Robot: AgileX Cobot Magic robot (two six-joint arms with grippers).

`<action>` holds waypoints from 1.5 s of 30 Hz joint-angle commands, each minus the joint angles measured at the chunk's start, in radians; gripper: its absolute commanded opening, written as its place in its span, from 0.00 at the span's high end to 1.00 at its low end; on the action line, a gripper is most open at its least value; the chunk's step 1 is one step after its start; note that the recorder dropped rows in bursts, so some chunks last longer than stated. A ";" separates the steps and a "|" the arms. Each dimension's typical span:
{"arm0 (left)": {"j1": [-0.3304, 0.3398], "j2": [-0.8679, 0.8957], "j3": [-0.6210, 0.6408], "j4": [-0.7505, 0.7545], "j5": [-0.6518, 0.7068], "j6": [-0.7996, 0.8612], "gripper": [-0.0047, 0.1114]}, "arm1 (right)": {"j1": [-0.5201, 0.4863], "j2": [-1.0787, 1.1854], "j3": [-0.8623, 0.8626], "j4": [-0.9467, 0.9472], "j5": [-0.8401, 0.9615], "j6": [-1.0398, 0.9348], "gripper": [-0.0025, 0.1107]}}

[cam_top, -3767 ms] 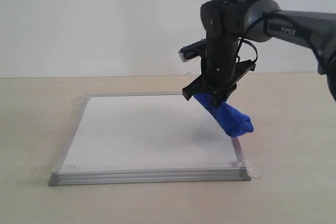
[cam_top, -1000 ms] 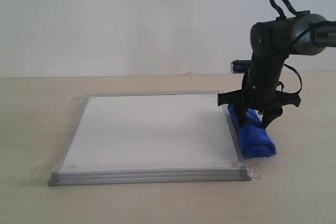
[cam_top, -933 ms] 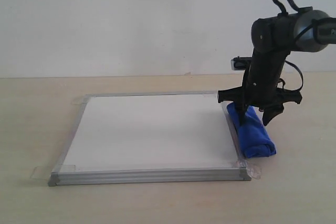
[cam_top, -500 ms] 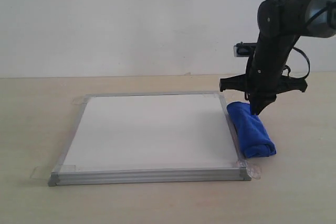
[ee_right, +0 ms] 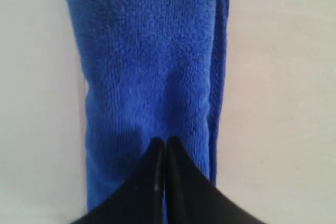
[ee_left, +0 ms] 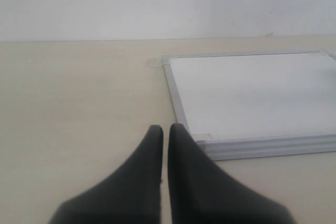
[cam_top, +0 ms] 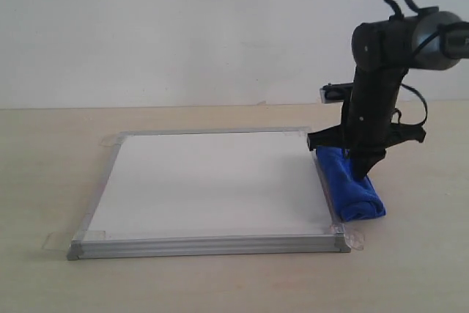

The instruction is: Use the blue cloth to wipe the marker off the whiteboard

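Note:
The whiteboard (cam_top: 212, 181) lies flat on the table, and I see no red marker line on its white face in any view. The blue cloth (cam_top: 357, 201) lies as a rolled bundle on the table, along the board's right frame. My right gripper (cam_top: 361, 172) points down onto the cloth's far half, shut, with nothing between its fingers. In the right wrist view the closed tips (ee_right: 166, 141) rest over the cloth (ee_right: 147, 66). My left gripper (ee_left: 165, 128) is shut and empty, well above the table, facing a corner of the whiteboard (ee_left: 247, 93).
Pale wooden table (cam_top: 51, 159) with a white wall behind. Clear tape tabs (cam_top: 55, 240) stick out at the board's corners. The left arm does not show in the exterior view.
The right gripper carried the cloth off the board and set it down beside the right frame. It opened, rose and shut, and has now come back down onto the cloth.

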 commanded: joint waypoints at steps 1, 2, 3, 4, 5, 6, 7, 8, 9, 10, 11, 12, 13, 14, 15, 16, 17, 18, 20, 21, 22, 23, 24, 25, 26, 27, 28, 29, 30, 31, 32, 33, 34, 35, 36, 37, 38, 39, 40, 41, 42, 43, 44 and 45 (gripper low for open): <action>0.002 -0.002 0.004 -0.002 0.001 -0.005 0.93 | -0.008 -0.153 0.015 0.001 0.055 -0.081 0.98; 0.002 -0.002 0.004 -0.002 0.001 -0.005 0.93 | -0.008 -0.189 0.027 0.001 0.055 -0.099 0.98; 0.002 -0.002 0.004 -0.002 0.001 -0.005 0.93 | -0.008 -0.227 0.051 0.001 0.055 -0.110 0.98; 0.002 -0.002 0.004 -0.002 0.001 -0.005 0.93 | -0.008 -0.266 0.074 0.001 0.052 -0.112 0.98; 0.002 -0.002 0.004 -0.002 0.001 -0.005 0.93 | -0.008 -0.308 0.111 -0.004 0.042 -0.113 0.98; 0.002 -0.002 0.004 -0.002 0.001 -0.005 0.93 | -0.008 -0.352 0.157 -0.009 0.026 -0.114 0.98; 0.002 -0.002 0.004 -0.002 0.001 -0.005 0.93 | -0.008 -0.389 0.212 -0.011 0.010 -0.114 0.98; 0.002 -0.002 0.004 -0.002 0.001 -0.005 0.93 | -0.008 -0.440 0.275 -0.018 -0.011 -0.114 0.98; 0.002 -0.002 0.004 -0.002 0.001 -0.005 0.93 | -0.008 -0.494 0.347 -0.023 -0.039 -0.114 0.98; 0.002 -0.002 0.004 -0.002 0.001 -0.005 0.93 | -0.008 -0.540 0.409 -0.025 -0.068 -0.114 0.98; 0.002 -0.002 0.004 -0.002 0.001 -0.005 0.93 | -0.008 -0.601 0.491 -0.031 -0.111 -0.114 0.98; 0.002 -0.002 0.004 -0.002 0.001 -0.005 0.93 | -0.008 -0.665 0.574 -0.039 -0.152 -0.106 0.98; 0.002 -0.002 0.004 -0.002 0.001 -0.005 0.93 | -0.008 -0.731 0.637 -0.042 -0.192 -0.088 0.98; 0.002 -0.002 0.004 -0.002 0.001 -0.005 0.93 | -0.008 -0.797 0.708 -0.044 -0.236 -0.061 0.98; 0.002 -0.002 0.004 -0.002 0.001 -0.005 0.93 | -0.008 -0.864 0.771 -0.044 -0.271 -0.030 0.98; 0.002 -0.002 0.004 -0.002 0.001 -0.005 0.93 | -0.008 -0.916 0.817 -0.044 -0.288 -0.008 0.98; 0.002 -0.002 0.004 -0.002 0.001 -0.005 0.93 | -0.008 -0.981 0.867 -0.044 -0.300 0.009 0.98; 0.002 -0.002 0.004 -0.002 0.001 -0.005 0.93 | -0.008 -1.043 0.920 -0.044 -0.300 0.021 0.98; 0.002 -0.002 0.004 -0.002 0.001 -0.005 0.93 | -0.008 -1.150 0.984 -0.044 -0.288 0.036 0.98; 0.002 -0.002 0.004 -0.002 0.001 -0.005 0.93 | -0.008 -1.205 1.012 -0.044 -0.265 0.037 0.98; 0.002 -0.002 0.004 -0.002 0.001 -0.005 0.93 | -0.008 -1.258 1.033 -0.037 -0.230 0.042 0.98; 0.002 -0.002 0.004 -0.002 0.001 -0.005 0.93 | -0.008 -1.308 1.046 -0.029 -0.197 0.042 0.98; 0.002 -0.002 0.004 -0.002 0.001 -0.005 0.93 | -0.008 -1.354 1.055 -0.024 -0.148 0.042 0.98; 0.002 -0.002 0.004 -0.002 0.001 -0.005 0.93 | -0.008 -1.396 1.054 -0.024 -0.093 0.042 0.98; 0.002 -0.002 0.004 -0.002 0.001 -0.005 0.93 | -0.008 -1.428 1.054 -0.024 -0.044 0.042 0.98; 0.002 -0.002 0.004 -0.002 0.001 -0.005 0.93 | -0.008 -1.466 1.054 -0.022 -0.012 0.042 0.98; 0.002 -0.002 0.004 -0.002 0.001 -0.005 0.93 | -0.008 -1.501 1.054 -0.022 0.010 0.042 0.98; 0.002 -0.002 0.004 -0.002 0.001 -0.005 0.93 | -0.008 -1.528 1.054 -0.022 0.019 0.042 0.98; 0.002 -0.002 0.004 -0.002 0.001 -0.005 0.93 | -0.008 -1.559 1.054 -0.022 0.026 0.042 0.98; 0.002 -0.002 0.004 -0.002 0.001 -0.005 0.93 | -0.008 -1.587 1.054 -0.022 0.025 0.042 0.98; 0.002 -0.002 0.004 -0.002 0.001 -0.005 0.93 | -0.008 -1.606 1.054 -0.022 0.025 0.042 0.98; 0.002 -0.002 0.004 -0.002 0.001 -0.005 0.93 | -0.008 -1.629 1.054 -0.022 0.025 0.042 0.98; 0.002 -0.002 0.004 -0.002 0.001 -0.005 0.93 | -0.008 -1.649 1.054 -0.022 0.025 0.042 0.98; 0.002 -0.002 0.004 -0.002 0.001 -0.005 0.93 | -0.008 -1.666 1.054 -0.022 0.025 0.042 0.98; 0.002 -0.002 0.004 -0.002 0.001 -0.005 0.93 | -0.008 -1.680 1.054 -0.022 0.025 0.042 0.98; 0.002 -0.002 0.004 -0.002 0.001 -0.005 0.93 | -0.008 -1.692 1.054 -0.022 0.023 0.042 0.98; 0.002 -0.002 0.004 -0.002 0.001 -0.005 0.93 | -0.008 -1.699 1.054 -0.022 0.023 0.042 0.98; 0.002 -0.002 0.004 -0.002 0.001 -0.005 0.93 | -0.008 -1.704 1.054 -0.022 0.023 0.042 0.98; 0.002 -0.002 0.004 -0.002 0.001 -0.005 0.93 | -0.008 -1.708 1.054 -0.022 0.020 0.042 0.98; 0.002 -0.002 0.004 -0.002 0.001 -0.005 0.93 | -0.008 -1.708 1.054 -0.022 0.019 0.042 0.98; 0.002 -0.002 0.004 -0.002 0.001 -0.005 0.93 | -0.008 -1.708 1.054 -0.022 0.017 0.042 0.98; 0.002 -0.002 0.004 -0.002 0.001 -0.005 0.93 | -0.008 -1.708 1.054 -0.022 0.017 0.042 0.98; 0.002 -0.002 0.004 -0.002 0.001 -0.005 0.93 | -0.008 -1.708 1.054 -0.022 0.015 0.042 0.98; 0.002 -0.002 0.004 -0.002 0.001 -0.005 0.93 | -0.008 -1.716 1.054 -0.022 0.015 0.042 0.98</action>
